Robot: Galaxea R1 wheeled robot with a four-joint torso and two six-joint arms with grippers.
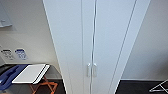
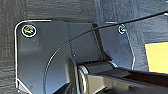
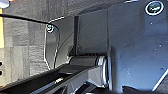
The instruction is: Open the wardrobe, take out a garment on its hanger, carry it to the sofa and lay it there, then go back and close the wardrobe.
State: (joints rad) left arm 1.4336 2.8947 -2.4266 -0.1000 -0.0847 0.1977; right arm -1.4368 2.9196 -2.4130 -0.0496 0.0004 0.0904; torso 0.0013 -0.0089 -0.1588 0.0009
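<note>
White wall (image 1: pixel 25 37), shut wardrobe (image 1: pixel 75 37) ahead, wrists apparently over dark floor (image 2: pixel 10 10)

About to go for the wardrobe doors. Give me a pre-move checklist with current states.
1. Wardrobe centred ahead in the head view: ok.
2. Doors shut, one thin seam between them: ok.
3. Handles visible, side by side at the seam: ok.
4. Handles unobstructed: ok.
5. Folding stand left of the wardrobe, apart from the doors: ok.
6. Gripper fingers open: cannot tell from the wrist views.
</note>
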